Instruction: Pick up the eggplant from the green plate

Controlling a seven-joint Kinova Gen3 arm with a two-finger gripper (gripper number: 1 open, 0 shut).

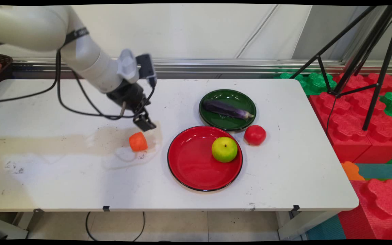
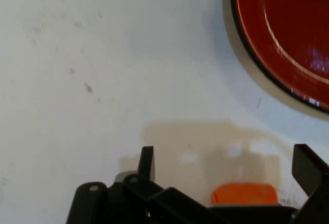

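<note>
The white table (image 1: 63, 177) takes up most of what I see from here, scuffed and stained, with the arm's pale brownish shadow running across its left half. On its right half sits a red plate (image 1: 189, 163) holding a green apple (image 1: 224, 149) near the plate's far right rim, and just behind it a dark green plate (image 1: 238, 97) with an eggplant (image 1: 226, 109) lying across it. A tomato (image 1: 255, 134) stands on the bare table, just beside both plates and touching neither as far as I can tell. Left of the red plate and apart from it lies a small orange piece (image 1: 138, 141), stubby and blunt-ended like a cut carrot chunk, resting by the shadow. The gripper (image 1: 144, 123) hangs just above and behind this piece, its fingers (image 2: 146, 161) spread wide; in the hand view the orange piece (image 2: 244, 193) shows low down between them, nearer the right finger, with nothing pinched. I judge the piece to be a light plastic toy, stiff and rather smooth, so it might slip or roll if nudged on its rounded side. The safest hold looks to be across its middle, squeezing the rounded flanks with the fingers well down around it.
</note>
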